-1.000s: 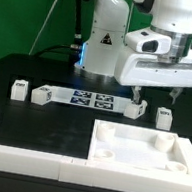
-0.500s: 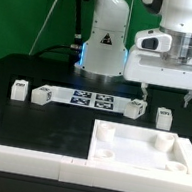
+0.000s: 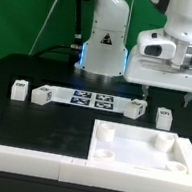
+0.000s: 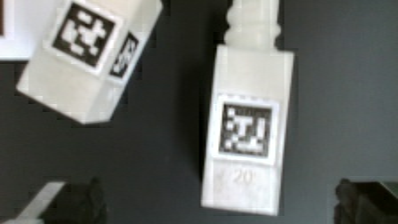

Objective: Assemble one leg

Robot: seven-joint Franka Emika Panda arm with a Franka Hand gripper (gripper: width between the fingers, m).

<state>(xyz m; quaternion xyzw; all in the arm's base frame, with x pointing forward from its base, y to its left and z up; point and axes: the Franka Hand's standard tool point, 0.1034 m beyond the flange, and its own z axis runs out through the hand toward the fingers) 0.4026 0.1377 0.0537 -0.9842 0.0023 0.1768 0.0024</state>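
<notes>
Approach-before-grasp step, judging by the pose. Hovers with gripper (image 3: pixel 168 95) spread wide and empty, straight above the leg (image 3: pixel 163 117) resting on the table off the marker board (image 3: pixel 93 99), toward the exterior view's right, beyond a second leg (image 3: pixel 133 108) just beside that board's end. Next, probably: descend straight, straddle the post, close on its flat sides without nudging the neighbour.
</notes>
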